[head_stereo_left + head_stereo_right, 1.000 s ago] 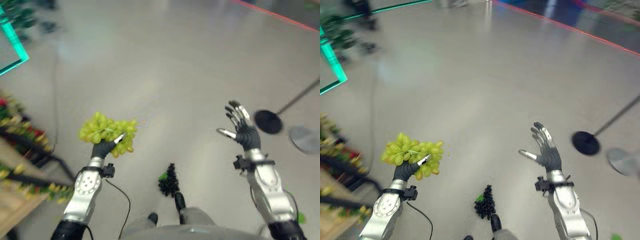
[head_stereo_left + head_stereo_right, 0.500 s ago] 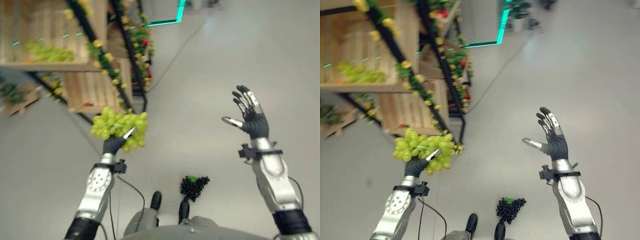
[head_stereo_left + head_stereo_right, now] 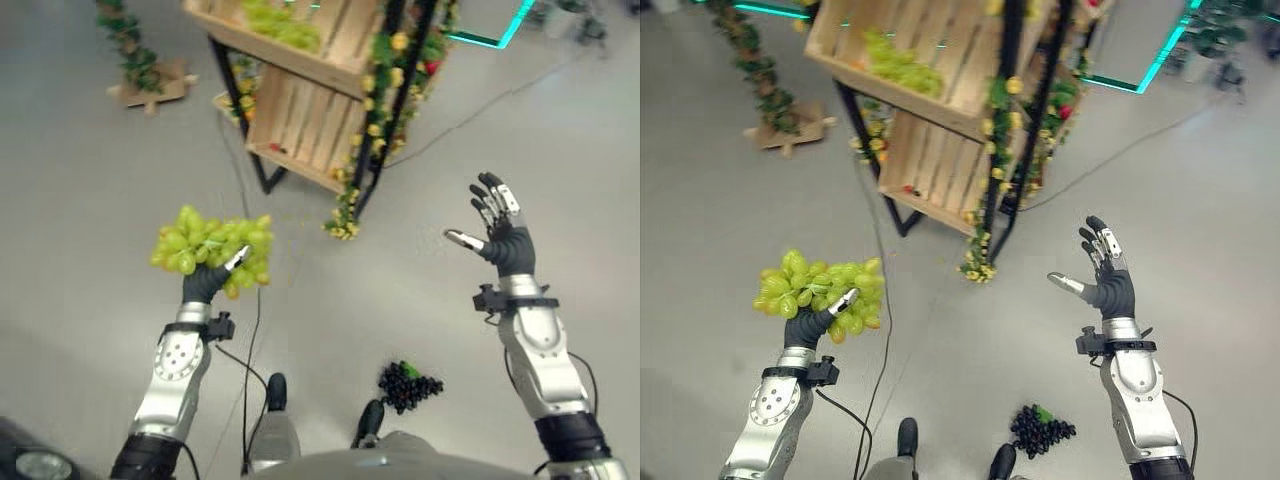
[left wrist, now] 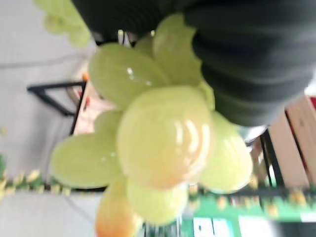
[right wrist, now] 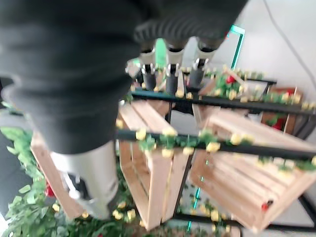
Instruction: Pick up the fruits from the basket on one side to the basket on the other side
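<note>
Carrying green grape bunch (image 3: 212,247) in curled left hand (image 3: 207,282); right hand (image 3: 503,240) splayed, empty. We advise level carry toward slatted wooden crate (image 3: 908,60), firm clasp.

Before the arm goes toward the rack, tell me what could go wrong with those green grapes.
1. The left robot hand holds the green grape bunch from below, with most of it bulging past the fingers; grapes could shake loose, or the bunch could slip.
2. A dark grape bunch already lies on the floor near the robot's feet and could get stepped on.
3. The wooden crates sit tilted behind a black frame wound with flowers, which the arm could snag.
</note>
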